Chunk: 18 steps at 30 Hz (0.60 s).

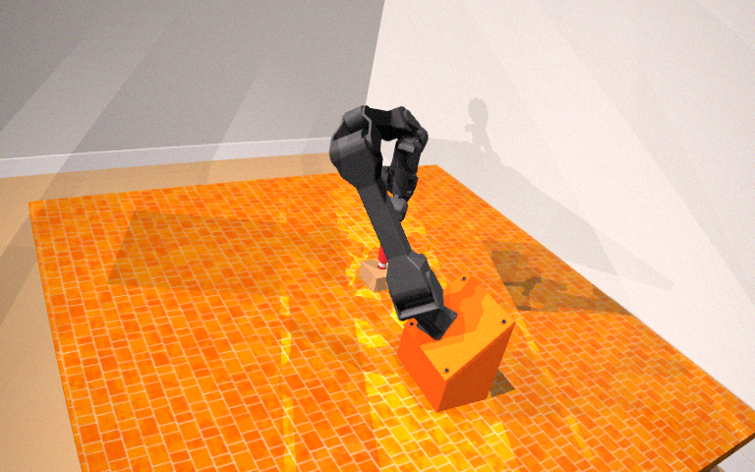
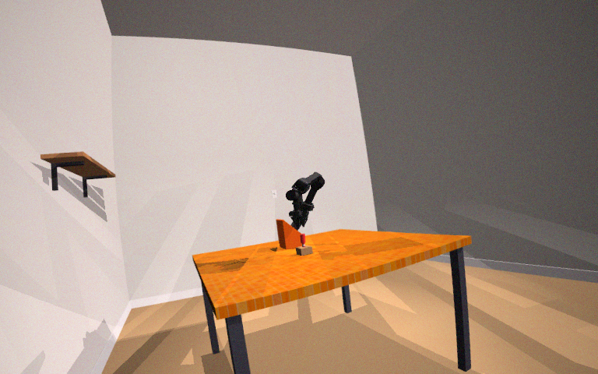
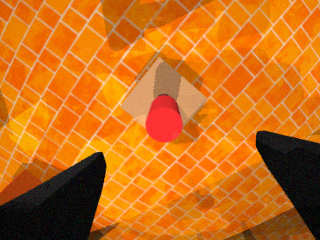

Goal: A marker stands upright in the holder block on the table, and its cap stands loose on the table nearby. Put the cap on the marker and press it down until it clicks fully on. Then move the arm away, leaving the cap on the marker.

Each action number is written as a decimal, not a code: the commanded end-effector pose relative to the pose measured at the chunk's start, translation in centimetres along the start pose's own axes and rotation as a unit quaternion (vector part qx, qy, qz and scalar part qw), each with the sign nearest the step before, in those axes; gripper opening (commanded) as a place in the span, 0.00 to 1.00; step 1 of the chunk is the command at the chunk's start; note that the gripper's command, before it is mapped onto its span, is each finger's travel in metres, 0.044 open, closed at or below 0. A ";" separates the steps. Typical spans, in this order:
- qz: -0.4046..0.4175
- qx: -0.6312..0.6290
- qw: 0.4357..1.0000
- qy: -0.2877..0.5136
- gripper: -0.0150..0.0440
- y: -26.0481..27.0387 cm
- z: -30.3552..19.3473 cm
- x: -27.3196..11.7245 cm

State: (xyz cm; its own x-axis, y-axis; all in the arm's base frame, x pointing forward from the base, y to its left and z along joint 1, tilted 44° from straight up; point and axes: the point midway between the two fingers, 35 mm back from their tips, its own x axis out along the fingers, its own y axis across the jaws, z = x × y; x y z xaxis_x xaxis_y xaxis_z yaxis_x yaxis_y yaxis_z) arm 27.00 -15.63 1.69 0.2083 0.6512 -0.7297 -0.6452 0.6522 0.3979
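Observation:
The tan holder block (image 1: pixel 372 278) (image 2: pixel 304 251) (image 3: pixel 140 98) stands on the table. The red cap (image 1: pixel 382 255) (image 2: pixel 303 238) (image 3: pixel 164 123) sits upright on the marker, above the block. A short pale part of the marker (image 1: pixel 381 265) shows between cap and block in the top view; the rest is hidden. Whether the cap is clicked fully on cannot be told. My gripper (image 1: pixel 398 207) (image 2: pixel 303 225) (image 3: pixel 180 150) is open and empty, above the cap and clear of it. In the wrist view its two black fingers stand wide apart, with the cap beyond their tips.
The orange wedge-shaped block (image 1: pixel 423 368) (image 2: pixel 286 236) stands under the arm as its base, near the holder block. The table (image 1: pixel 195 350) (image 2: pixel 265 282) has an orange brick pattern with patches of light and shadow. A wooden shelf (image 2: pixel 72 160) hangs on the wall, away from the table.

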 end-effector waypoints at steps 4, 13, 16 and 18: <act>0.008 0.111 0.994 0.004 0.82 0.4 0.0 0.0; 0.006 0.398 0.917 0.004 0.42 0.6 0.2 0.6; 0.006 0.398 0.917 0.004 0.29 0.6 0.2 0.6; 0.006 0.398 0.917 0.004 0.25 0.6 0.2 0.6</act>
State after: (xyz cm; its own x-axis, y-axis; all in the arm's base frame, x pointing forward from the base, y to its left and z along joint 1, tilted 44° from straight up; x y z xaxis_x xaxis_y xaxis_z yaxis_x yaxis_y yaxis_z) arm 26.75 -14.75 1.55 0.1916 0.6599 -0.7265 0.0716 0.7288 0.6809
